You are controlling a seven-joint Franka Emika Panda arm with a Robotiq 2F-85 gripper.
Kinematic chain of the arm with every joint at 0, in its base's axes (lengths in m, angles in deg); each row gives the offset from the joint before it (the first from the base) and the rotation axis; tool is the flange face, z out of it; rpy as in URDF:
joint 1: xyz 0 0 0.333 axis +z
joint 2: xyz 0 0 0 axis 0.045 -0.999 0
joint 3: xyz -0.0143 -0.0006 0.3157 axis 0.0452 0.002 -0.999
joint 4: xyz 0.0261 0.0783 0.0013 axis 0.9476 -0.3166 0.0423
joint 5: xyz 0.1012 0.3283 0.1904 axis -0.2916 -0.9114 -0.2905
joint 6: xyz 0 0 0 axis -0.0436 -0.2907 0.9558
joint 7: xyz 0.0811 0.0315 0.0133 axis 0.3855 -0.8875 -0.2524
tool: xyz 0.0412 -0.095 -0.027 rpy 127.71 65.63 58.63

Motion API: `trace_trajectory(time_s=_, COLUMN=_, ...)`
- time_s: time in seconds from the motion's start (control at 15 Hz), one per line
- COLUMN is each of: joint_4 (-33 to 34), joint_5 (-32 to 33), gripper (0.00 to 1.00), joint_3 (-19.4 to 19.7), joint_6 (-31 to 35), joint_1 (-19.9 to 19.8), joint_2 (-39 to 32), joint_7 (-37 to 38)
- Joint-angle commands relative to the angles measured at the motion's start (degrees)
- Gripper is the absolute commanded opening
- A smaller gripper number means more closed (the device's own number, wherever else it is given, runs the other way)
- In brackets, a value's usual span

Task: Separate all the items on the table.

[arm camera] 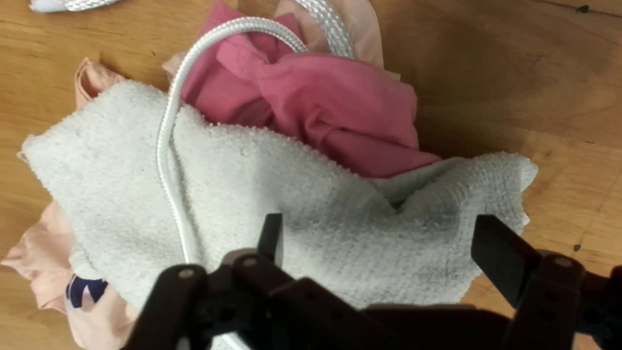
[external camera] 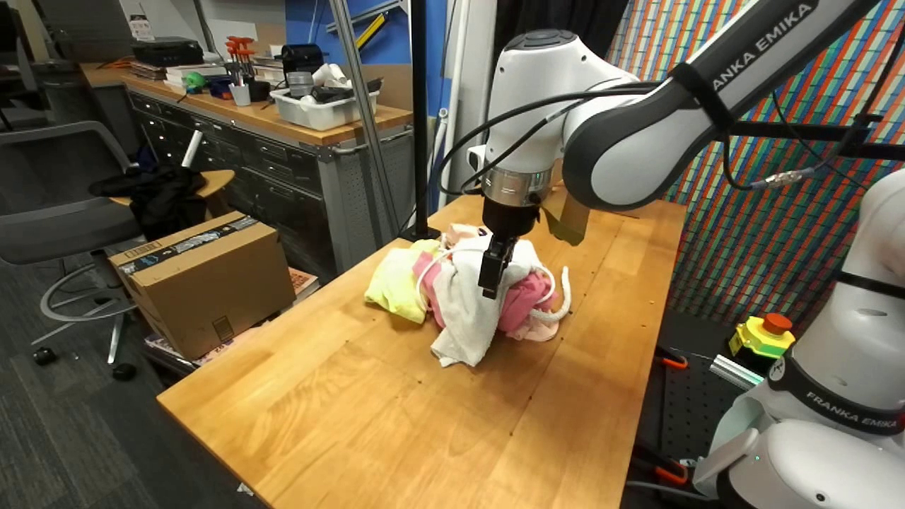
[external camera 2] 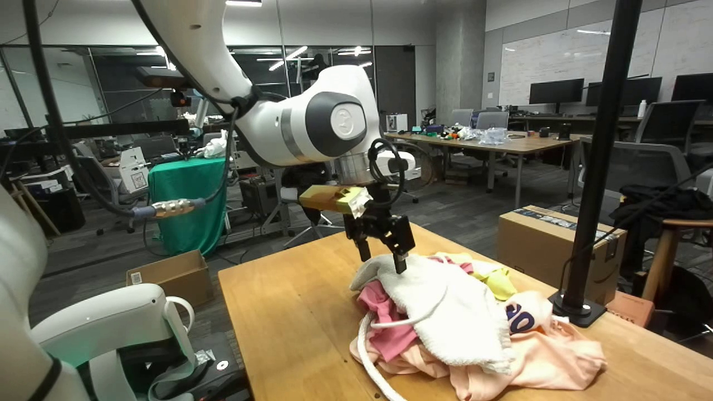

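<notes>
your gripper [arm camera: 379, 238] is spread wide, its two fingers well apart, and the white-grey cloth [external camera 2: 451, 317] lies below the gap between them; you can't tell from these views whether the fingertips touch the fabric. that cloth is draped over other cloths heaped on the table [external camera: 438, 438], and in an exterior view one corner of it slopes down onto the wood. a pink cloth [arm camera: 330, 107] bulges out from under it, bunched and creased. lower down you see the pinkish-beige cloth [external camera 2: 546, 356], partly covered by the white-grey one and partly spread over the tabletop, with dark blue lettering showing. the yellow cloth [external camera: 399, 283] lies crumpled at the side, just beside the pink one in an exterior view. the white rope [arm camera: 167, 131] loops over the pink cloth and across the white-grey one, and in your wrist view one end of it lies on the bare wood. you also have a black stand [external camera 2: 596, 184] rising from the table just beside the pinkish-beige cloth, and a cardboard box [external camera: 205, 290] sits past the table's long edge, near a grey chair [external camera: 71, 230].
</notes>
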Motion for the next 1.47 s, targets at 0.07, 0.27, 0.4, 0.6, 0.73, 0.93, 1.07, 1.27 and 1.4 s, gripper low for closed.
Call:
trace_trajectory(time_s=0.07, joint_4=0.9, joint_5=2.7, gripper=1.0, joint_3=0.3, joint_6=1.8, joint_1=-0.4, joint_2=-2.5, joint_7=3.2)
trace_trajectory(time_s=0.27, joint_4=1.1, joint_5=2.4, gripper=1.0, joint_3=0.6, joint_6=2.7, joint_1=-0.2, joint_2=-3.4, joint_7=3.4)
trace_trajectory(time_s=0.4, joint_4=1.1, joint_5=2.5, gripper=1.0, joint_3=0.7, joint_6=3.2, joint_1=-0.1, joint_2=-3.8, joint_7=3.5)
trace_trajectory(time_s=0.6, joint_4=1.1, joint_5=3.0, gripper=0.72, joint_3=0.8, joint_6=3.6, joint_1=-0.1, joint_2=-3.9, joint_7=3.9)
trace_trajectory(time_s=0.73, joint_4=0.9, joint_5=3.2, gripper=0.62, joint_3=0.8, joint_6=3.2, joint_1=-0.1, joint_2=-3.4, joint_7=4.0)
trace_trajectory(time_s=0.93, joint_4=0.7, joint_5=3.2, gripper=0.4, joint_3=0.6, joint_6=2.5, joint_1=0.1, joint_2=-2.4, joint_7=3.8)
trace_trajectory(time_s=1.07, joint_4=0.5, joint_5=3.5, gripper=0.28, joint_3=0.5, joint_6=1.7, joint_1=0.2, joint_2=-1.3, joint_7=3.9)
trace_trajectory(time_s=1.27, joint_4=0.2, joint_5=3.9, gripper=0.08, joint_3=0.4, joint_6=0.1, joint_1=0.2, joint_2=1.2, joint_7=3.3)
trace_trajectory(time_s=1.4, joint_4=-0.3, joint_5=3.8, gripper=0.07, joint_3=0.3, joint_6=-1.1, joint_1=0.1, joint_2=3.3, joint_7=2.5)
